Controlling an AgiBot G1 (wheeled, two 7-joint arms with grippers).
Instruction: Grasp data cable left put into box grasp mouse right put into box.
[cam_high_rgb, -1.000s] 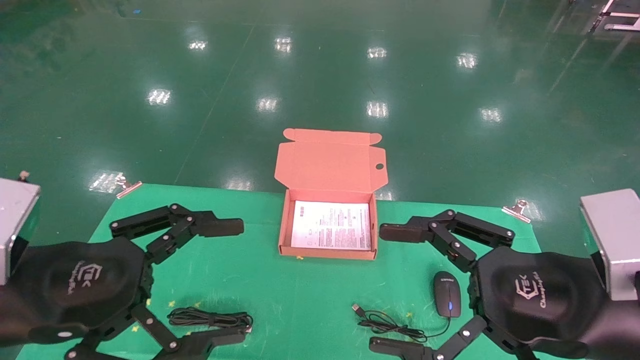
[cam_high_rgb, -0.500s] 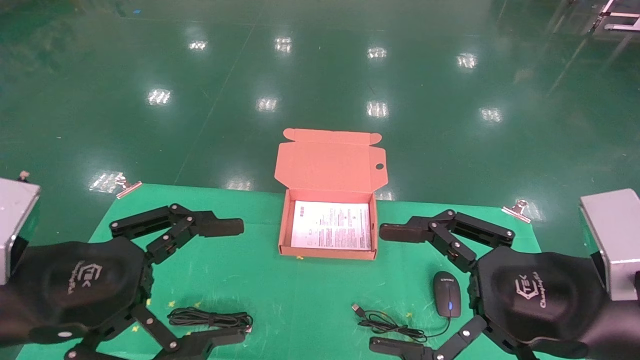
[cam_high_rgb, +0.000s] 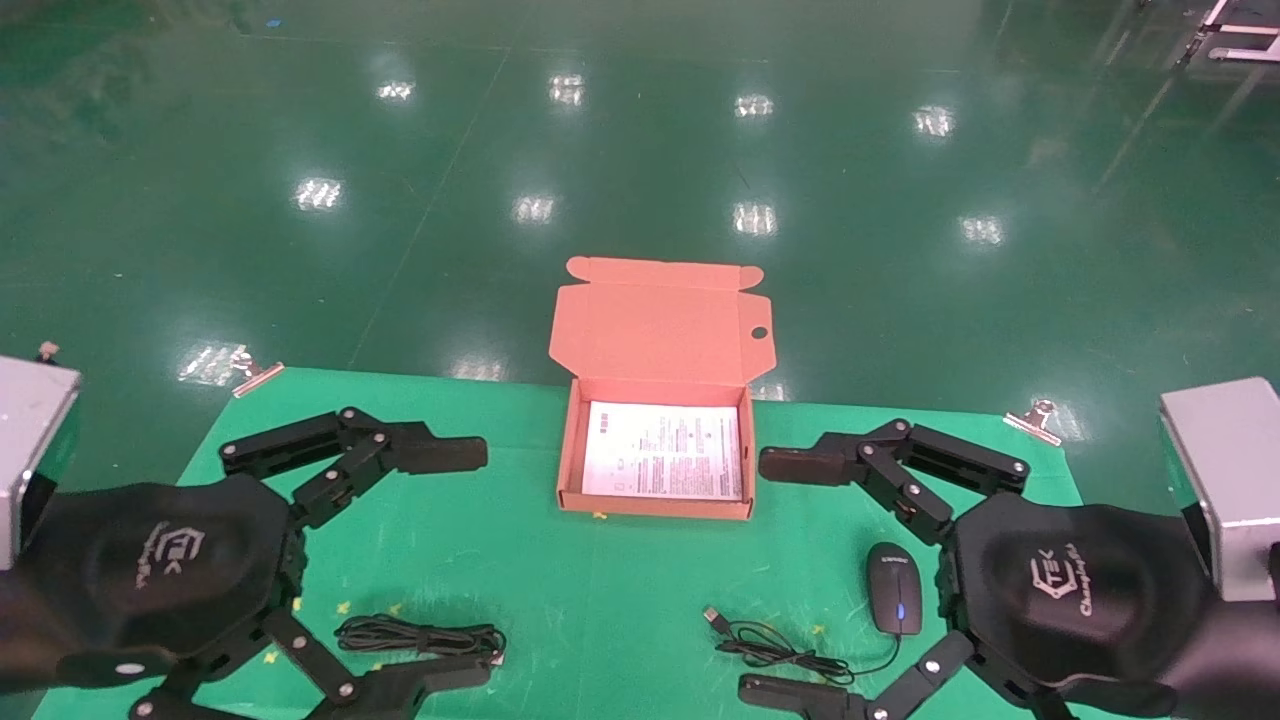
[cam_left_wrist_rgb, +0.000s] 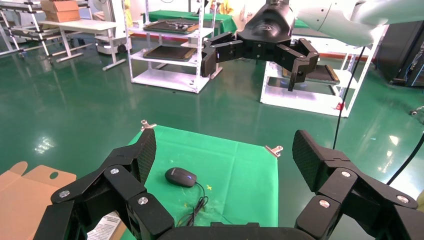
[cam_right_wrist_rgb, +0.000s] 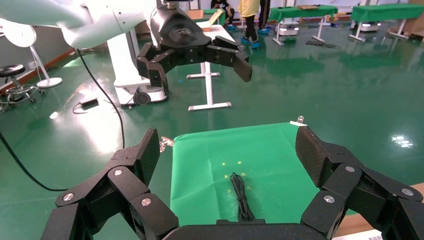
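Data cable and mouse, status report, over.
Both end effectors open, left and right above the table. Data cable and mouse untouched on the mat. Box open, holds only a printed sheet. Nothing blocking.

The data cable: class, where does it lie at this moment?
In the head view the data cable lies on the green mat's near left, between the open left gripper's fingers, left of the mouse.

Orange-pink box (cam_high_rgb: 655, 325), white printed sheet (cam_high_rgb: 663, 450); black mouse (cam_high_rgb: 894, 588), seemingly blue light; green table cover (cam_high_rgb: 600, 590).
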